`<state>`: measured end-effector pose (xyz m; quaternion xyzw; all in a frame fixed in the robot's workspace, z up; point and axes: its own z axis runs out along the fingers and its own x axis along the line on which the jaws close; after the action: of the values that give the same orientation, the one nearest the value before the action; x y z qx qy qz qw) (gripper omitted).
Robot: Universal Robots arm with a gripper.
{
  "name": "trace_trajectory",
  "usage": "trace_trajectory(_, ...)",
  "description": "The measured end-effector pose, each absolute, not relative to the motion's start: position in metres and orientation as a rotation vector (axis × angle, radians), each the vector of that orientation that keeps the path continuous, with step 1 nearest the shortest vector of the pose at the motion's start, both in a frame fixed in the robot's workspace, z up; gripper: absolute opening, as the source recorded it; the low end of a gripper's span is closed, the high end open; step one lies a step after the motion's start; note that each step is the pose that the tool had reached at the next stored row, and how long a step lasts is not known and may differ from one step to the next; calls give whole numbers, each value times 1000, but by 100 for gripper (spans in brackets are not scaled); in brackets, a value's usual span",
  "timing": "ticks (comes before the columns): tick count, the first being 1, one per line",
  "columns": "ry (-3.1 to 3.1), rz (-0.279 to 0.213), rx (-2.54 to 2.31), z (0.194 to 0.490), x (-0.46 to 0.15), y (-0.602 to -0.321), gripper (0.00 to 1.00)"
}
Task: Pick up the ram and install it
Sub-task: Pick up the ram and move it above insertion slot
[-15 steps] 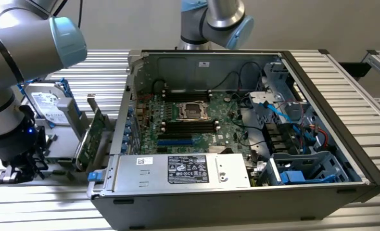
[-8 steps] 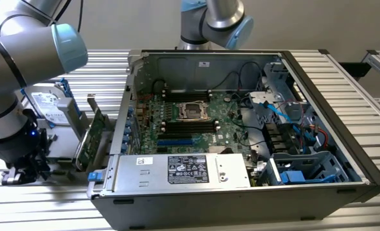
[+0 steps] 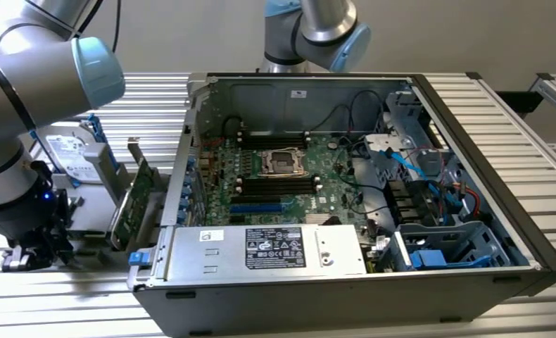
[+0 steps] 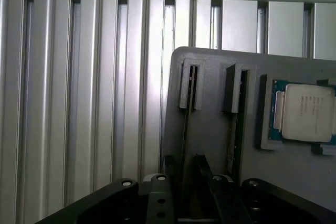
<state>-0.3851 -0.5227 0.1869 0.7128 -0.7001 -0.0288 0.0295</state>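
In the exterior view, the claw (image 3: 34, 257) hangs low at the exterior view's left, just above the ribbed metal surface (image 3: 503, 141) and well apart from the open computer case (image 3: 531, 232). From here I cannot tell how its fingers stand. Between claw and case a green expansion card (image 3: 132, 201) stands on edge, and a silver hard drive (image 3: 67, 151) sits behind it. Inside the case lies the motherboard (image 3: 224, 184), with its black slots (image 3: 276, 184) beside the processor socket (image 3: 283, 162) and a power supply (image 3: 269, 250) along the near wall. In the wrist view, the claw (image 4: 184, 161) is spread, its 2 fingers (image 4: 207, 174) standing either side of 1 narrow slot in a grey holder (image 4: 210, 129) that rests on the surface (image 4: 79, 103). A thin dark strip runs along that slot between the fingers. It looks like the ram (image 4: 185, 129) seen edge-on, standing in the holder, and I cannot tell whether the fingers touch it. A 2nd slot (image 4: 237, 119) just beside it holds a similar dark strip. Next to that, a processor chip (image 4: 307, 111) with a silver lid lies flat in a recess of the holder.
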Motion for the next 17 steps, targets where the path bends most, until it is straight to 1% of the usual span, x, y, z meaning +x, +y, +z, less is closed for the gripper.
trace_trajectory(17, -2164, -91, 2186, 194, -385, -523, 30)
